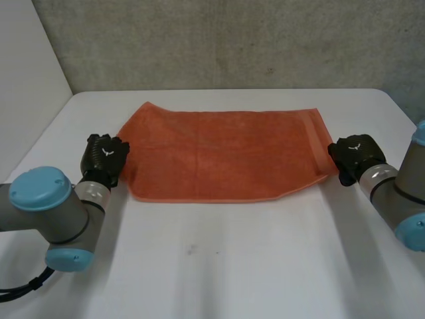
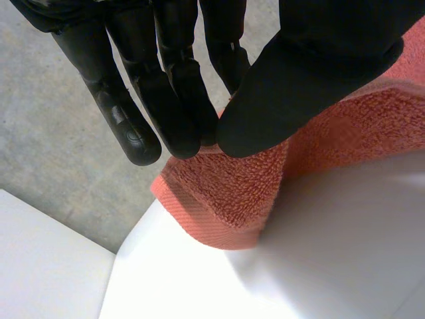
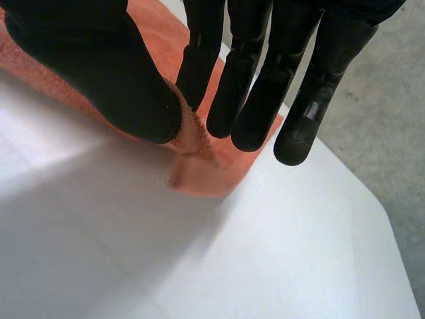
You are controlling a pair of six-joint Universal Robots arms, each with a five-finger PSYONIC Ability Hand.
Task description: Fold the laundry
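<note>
An orange towel (image 1: 222,155) lies spread flat across the middle of the white table (image 1: 219,266), its long side running left to right. My left hand (image 1: 105,158) is at the towel's left edge, and in its wrist view the thumb and fingers (image 2: 179,100) pinch the towel's edge (image 2: 229,193) and lift it slightly off the table. My right hand (image 1: 352,157) is at the right edge near the front corner. There the thumb (image 3: 113,86) and fingers pinch the towel (image 3: 199,153) too.
Grey floor lies behind the table's far edge. A white panel (image 1: 26,80) borders the table's left side. Grey floor (image 2: 46,153) lies beyond the table's edge past the left hand. Bare table surface stretches in front of the towel.
</note>
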